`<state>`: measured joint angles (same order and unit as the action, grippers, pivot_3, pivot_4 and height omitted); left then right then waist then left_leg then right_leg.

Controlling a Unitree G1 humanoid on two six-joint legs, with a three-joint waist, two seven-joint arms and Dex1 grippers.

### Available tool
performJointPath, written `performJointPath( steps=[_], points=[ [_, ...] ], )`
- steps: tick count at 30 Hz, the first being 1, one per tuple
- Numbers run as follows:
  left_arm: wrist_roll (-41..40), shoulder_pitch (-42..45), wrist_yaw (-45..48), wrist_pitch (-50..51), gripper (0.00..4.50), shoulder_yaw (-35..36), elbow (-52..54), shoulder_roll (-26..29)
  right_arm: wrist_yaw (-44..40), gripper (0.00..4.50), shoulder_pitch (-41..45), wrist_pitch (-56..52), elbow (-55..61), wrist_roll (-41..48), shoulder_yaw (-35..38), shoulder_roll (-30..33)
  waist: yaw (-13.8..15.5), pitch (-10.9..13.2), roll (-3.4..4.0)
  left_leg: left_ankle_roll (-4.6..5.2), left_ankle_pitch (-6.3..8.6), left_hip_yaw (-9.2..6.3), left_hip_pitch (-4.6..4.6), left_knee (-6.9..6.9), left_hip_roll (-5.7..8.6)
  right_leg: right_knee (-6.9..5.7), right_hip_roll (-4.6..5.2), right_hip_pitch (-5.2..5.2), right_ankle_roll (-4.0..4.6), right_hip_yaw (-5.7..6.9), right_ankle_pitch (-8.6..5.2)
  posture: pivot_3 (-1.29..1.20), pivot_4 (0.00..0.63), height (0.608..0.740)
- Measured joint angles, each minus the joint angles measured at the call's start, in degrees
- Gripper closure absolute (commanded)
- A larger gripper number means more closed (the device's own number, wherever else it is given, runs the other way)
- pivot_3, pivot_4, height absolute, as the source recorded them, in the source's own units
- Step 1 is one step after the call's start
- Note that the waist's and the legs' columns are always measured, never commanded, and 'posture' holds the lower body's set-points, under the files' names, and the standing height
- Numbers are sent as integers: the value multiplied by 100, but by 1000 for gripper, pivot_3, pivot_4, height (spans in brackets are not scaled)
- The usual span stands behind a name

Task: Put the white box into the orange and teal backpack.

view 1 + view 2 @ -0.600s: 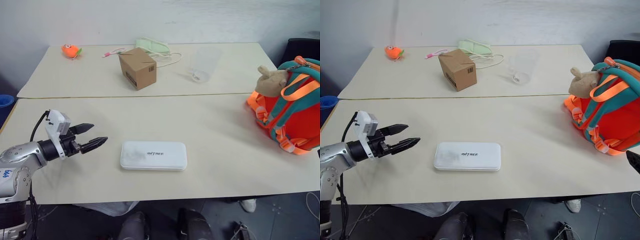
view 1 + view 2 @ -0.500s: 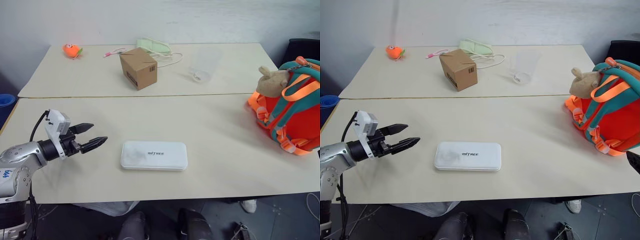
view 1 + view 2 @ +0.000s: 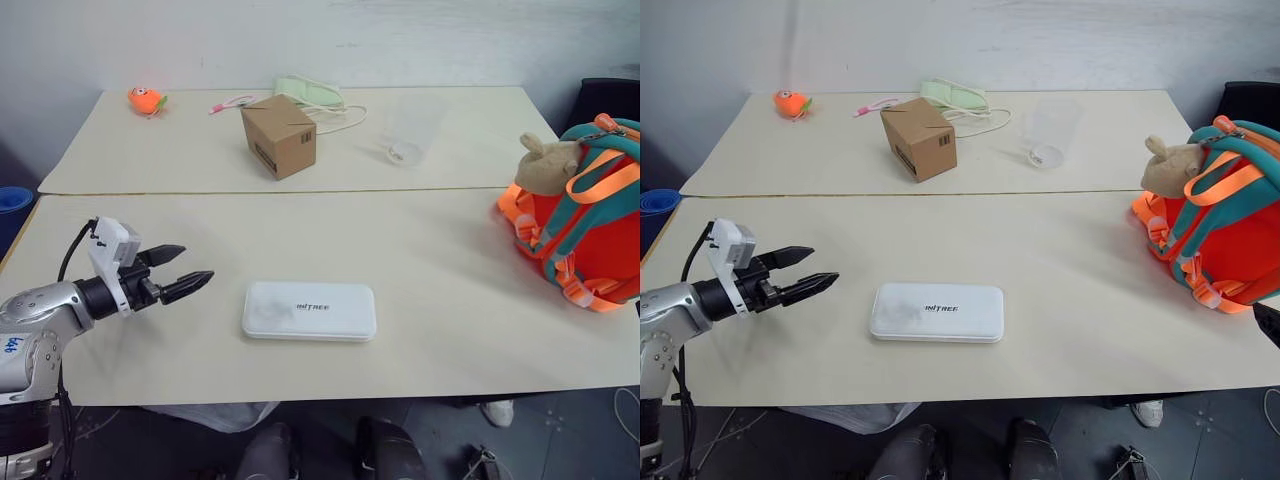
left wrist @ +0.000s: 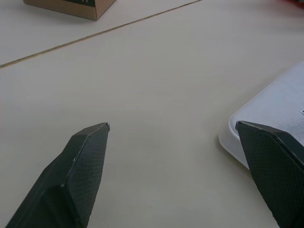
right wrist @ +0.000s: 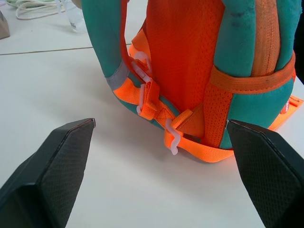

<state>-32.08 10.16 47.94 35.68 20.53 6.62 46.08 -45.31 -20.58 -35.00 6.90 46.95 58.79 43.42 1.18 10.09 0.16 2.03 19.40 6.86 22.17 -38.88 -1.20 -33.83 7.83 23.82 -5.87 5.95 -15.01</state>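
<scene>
The white box [image 3: 309, 311] lies flat near the table's [image 3: 430, 300] front edge, its long axis running nine to three o'clock, small dark lettering on its lid too fine to read. At its nine o'clock the left gripper [image 3: 186, 270] hovers near it, jaws spread wide and empty. The orange and teal backpack [image 3: 590, 230] stands upright at three o'clock, plush toy [image 3: 545, 165] on top. The right gripper [image 5: 159, 128] faces its straps, jaws wide, empty. A brown cardboard box [image 3: 279, 136] sits at twelve, closed.

Orange and teal backpack [image 3: 585, 235] cut by right edge.
</scene>
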Motion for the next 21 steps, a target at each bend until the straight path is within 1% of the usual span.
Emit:
performJointPath(
  steps=[3, 6, 8, 9, 10, 14, 17, 18, 19, 21],
  points=[
    [1, 19, -34, 7, 40, 0, 4, 0, 39, 0, 97, -30, 104, 12, -67, 0, 0, 0, 0, 0, 0, 0, 0, 0, 0, 0, 0, 0, 0, 0, 0, 0, 150, 740],
    [106, -83, -20, -29, 622, -121, 224, 29, -39, 591, 84, -145, 698, 145, -453, 0, -29, 1, 1, 0, -1, -4, -2, 11, -2, 3, 0, -6, 0, 2, 0, 0, 150, 740],
    [314, -263, 81, -197, 1253, -457, 478, 102, -79, 1295, 177, -247, 1318, 276, -966, 0, -71, 1, 3, -2, -2, -2, -7, 14, -2, 3, -1, -6, 1, 2, 0, 0, 150, 740],
    [467, -376, 141, -331, 1464, -664, 557, 151, -49, 1559, 308, -266, 1565, 251, -1303, 5, -89, 1, 3, -5, -4, -2, -7, 15, -2, 3, -1, -4, 1, 2, -1, 0, 150, 740],
    [630, -460, 196, -450, 1815, -889, 596, 173, 27, 1936, 472, -270, 1762, 148, -1725, 41, -107, 1, 3, -7, -5, -1, -6, 15, -2, 2, -2, -1, 2, 2, -1, 0, 150, 740],
    [1061, -371, 206, -755, 3043, -1403, 545, 153, 313, 3295, 1066, -285, 2012, -452, -3163, 149, -94, 2, 2, -11, -7, 0, 8, 13, -1, 0, -1, 14, 5, 3, -2, 0, 150, 740],
    [1272, -230, 199, -851, 3949, -1541, 367, 156, 302, 4327, 1344, -229, 1976, -903, -3929, 183, -44, 2, 2, -5, -12, 1, 14, 13, 0, -2, -5, 20, 8, 5, -4, 0, 150, 740],
    [1305, -184, 244, -847, 4269, -1635, 366, 159, 298, 4500, 1514, -202, 1915, -1094, -4237, 185, -45, 2, 2, 10, -18, 5, 13, 10, 0, -2, -7, 20, 8, 7, -4, 0, 150, 740],
    [1309, -146, 329, -834, 4472, -1747, 374, 159, 289, 4500, 1687, -150, 1846, -1255, -4514, 185, -48, 2, 2, 15, -19, 11, 14, 7, 0, -4, -8, 21, 8, 11, -4, 0, 150, 740],
    [1277, -85, 502, -721, 4472, -1955, 393, 149, 314, 4500, 1903, -120, 1756, -1480, -4899, 150, -44, 2, 2, 18, -18, 16, 14, 3, 1, -5, -12, 21, 8, 22, -4, 0, 150, 740]
  ],
)
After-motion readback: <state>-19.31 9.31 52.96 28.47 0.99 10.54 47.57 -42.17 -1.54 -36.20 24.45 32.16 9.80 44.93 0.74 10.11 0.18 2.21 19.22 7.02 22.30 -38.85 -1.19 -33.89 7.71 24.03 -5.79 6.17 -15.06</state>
